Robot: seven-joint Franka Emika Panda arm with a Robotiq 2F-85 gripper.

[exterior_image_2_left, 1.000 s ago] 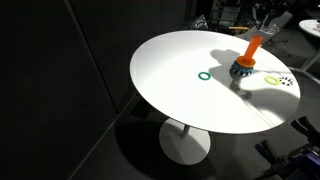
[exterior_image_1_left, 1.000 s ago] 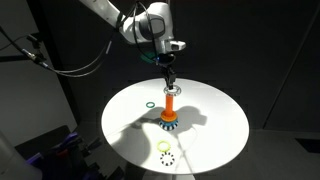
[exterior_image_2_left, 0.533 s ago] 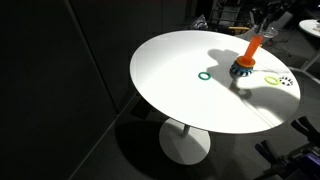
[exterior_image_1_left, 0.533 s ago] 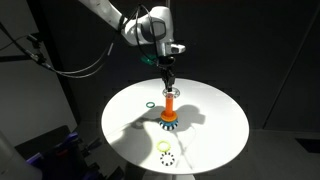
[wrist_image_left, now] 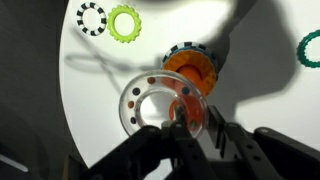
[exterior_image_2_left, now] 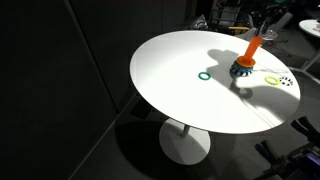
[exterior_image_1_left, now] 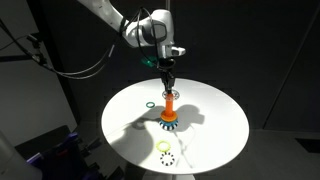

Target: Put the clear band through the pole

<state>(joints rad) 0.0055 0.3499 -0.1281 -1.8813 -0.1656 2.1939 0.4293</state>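
Gripper [wrist_image_left: 183,122]: the jaws are closed on the rim of the clear band [wrist_image_left: 132,100], pinching its near edge.

Clear band: held in the air above the round white table [wrist_image_left: 250,110]. In the wrist view its right side overlaps the orange top of the pole [wrist_image_left: 192,68]. Small dark and reddish dots are spaced around the band.

Wrist view: the grip and the band itself. It also shows the black-and-white dotted ring [wrist_image_left: 91,18] just beside the yellow-green ring [wrist_image_left: 125,22], and the dark green ring [wrist_image_left: 310,48] at the frame edge.

Exterior views: the band can be seen at the gripper. In an exterior view the gripper [exterior_image_1_left: 167,78] hangs directly over the pole [exterior_image_1_left: 169,105], which stands upright on its base of stacked coloured rings. In both exterior views the dark green ring [exterior_image_1_left: 149,105] [exterior_image_2_left: 205,75] lies flat on the table [exterior_image_1_left: 215,120] [exterior_image_2_left: 170,60], apart from the pole [exterior_image_2_left: 250,50].
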